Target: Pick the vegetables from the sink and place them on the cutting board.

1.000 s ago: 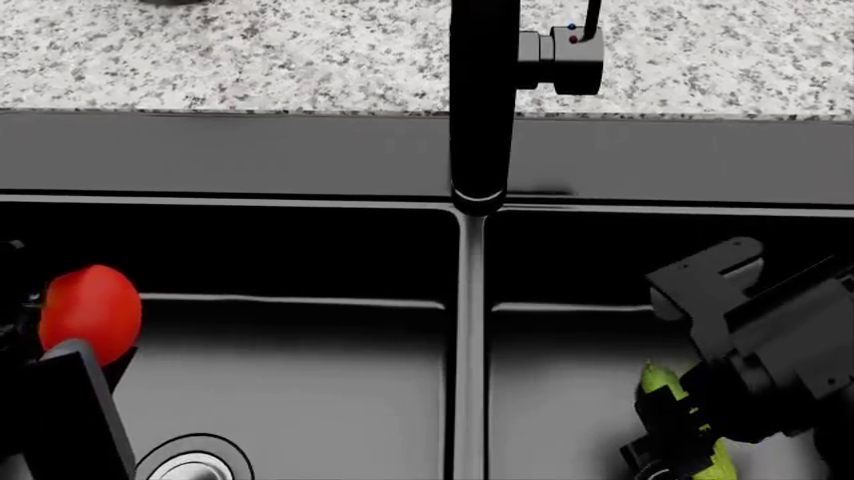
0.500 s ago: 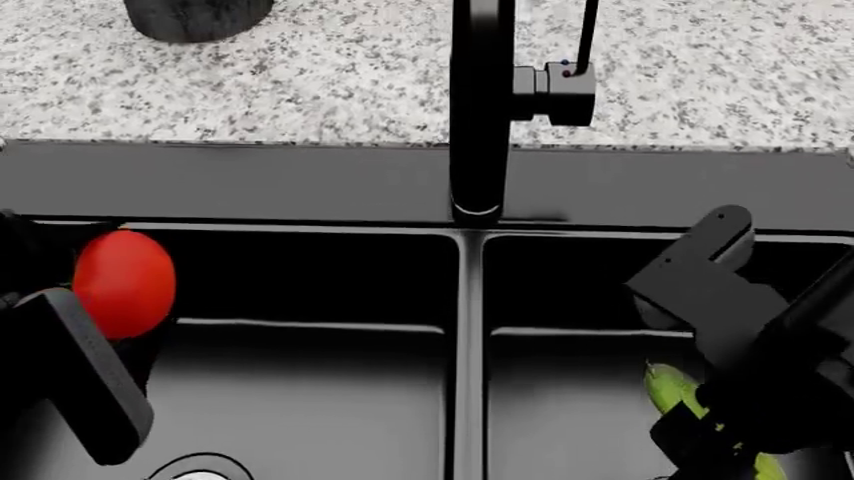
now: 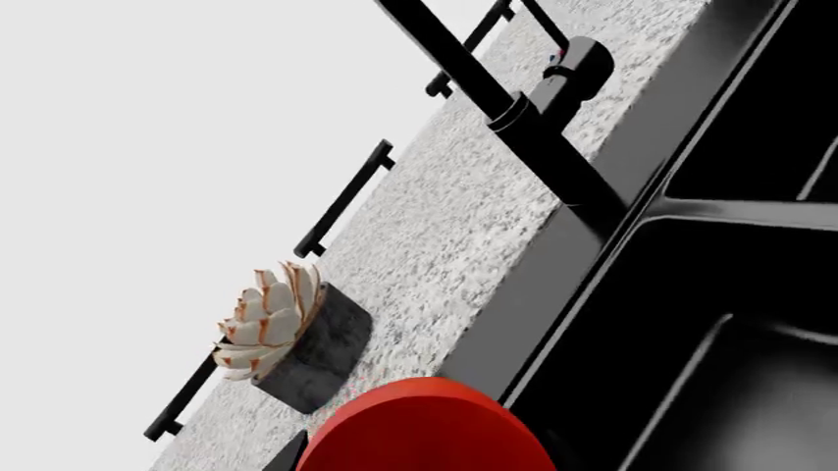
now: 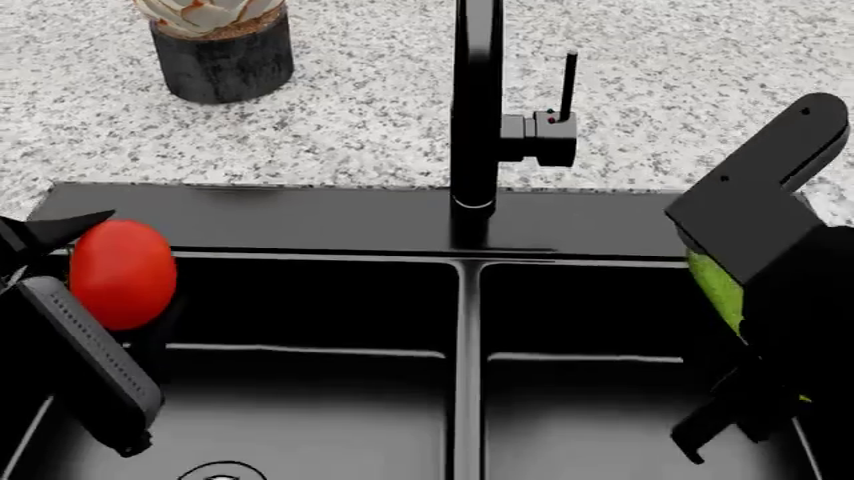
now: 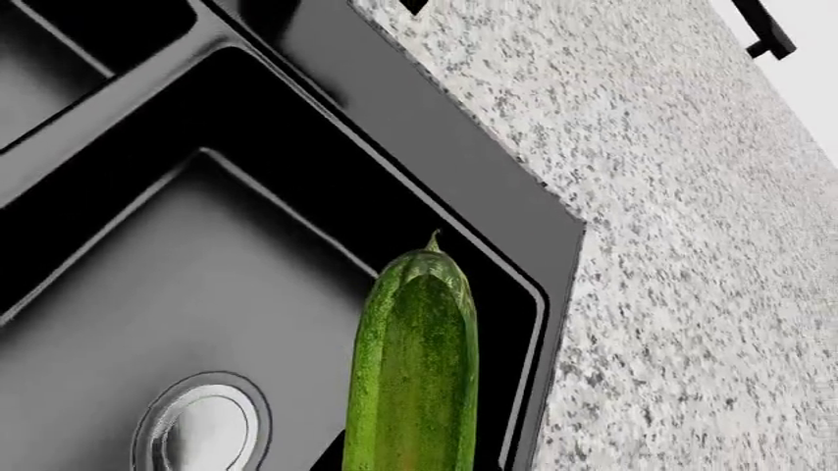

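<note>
My left gripper is shut on the red tomato and holds it above the left basin of the black sink. The tomato fills the lower edge of the left wrist view. My right gripper is shut on the green cucumber and holds it above the right basin near the sink's right rim. The cucumber stands out long in the right wrist view, to the right of the silver drain. The cutting board is out of view.
The tall black faucet with its side handle stands behind the divider between the basins. A dark pot with a pale succulent sits on the speckled granite counter at the back left. Black cabinet handles show beyond the counter.
Both grippers have risen out of the basins with the tomato and the cucumber. The head view has shifted and now shows more counter and the potted plant.
</note>
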